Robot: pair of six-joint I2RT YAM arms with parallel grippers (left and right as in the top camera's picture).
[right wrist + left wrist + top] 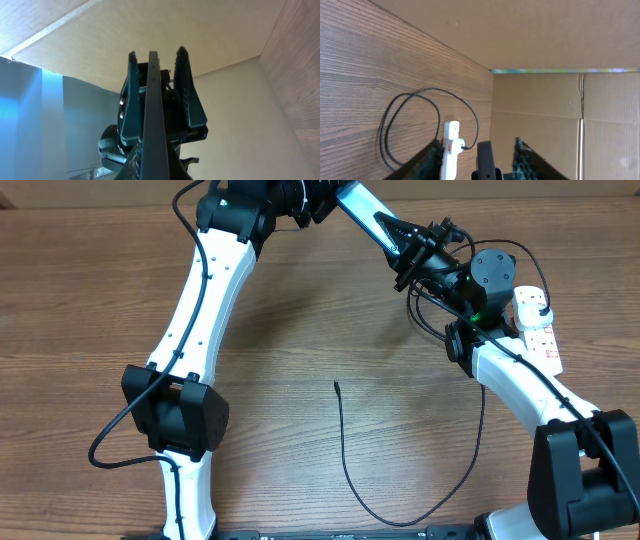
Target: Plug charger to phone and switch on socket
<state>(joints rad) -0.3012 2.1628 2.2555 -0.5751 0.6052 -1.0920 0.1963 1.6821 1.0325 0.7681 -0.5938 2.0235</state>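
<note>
Overhead: the left arm reaches from the left side over the top of the table [300, 330]. Its left gripper [325, 198] meets the far end of the phone [360, 202], which is held up in the air w/ a light-blue face showing. The right gripper [410, 248] has the near end of the phone. The socket [535, 320] lies at the right edge of the table, partly under the right arm. The charger [342, 445] lies loose in a big U on the wood. Its small tip is near the table centre, well apart from the phone.

Left wrist: own fingers [427, 157] stand at both sides of the dark phone end [487, 160], w/ gaps, so half wide and not clamping. Beyond, the socket [451, 147] lies on the table beside a cardboard wall [545, 115]. A black plug is in the socket's side, and the charger [430, 89] loops from it.

Right wrist: the phone [151, 115] shows edge-on, going away from the cam. The left gripper [156, 50] straddles the phone, one finger near it, the other finger [187, 95] clearly apart. The right gripper's own fingers are not clear here; it is closed on the phone
</note>
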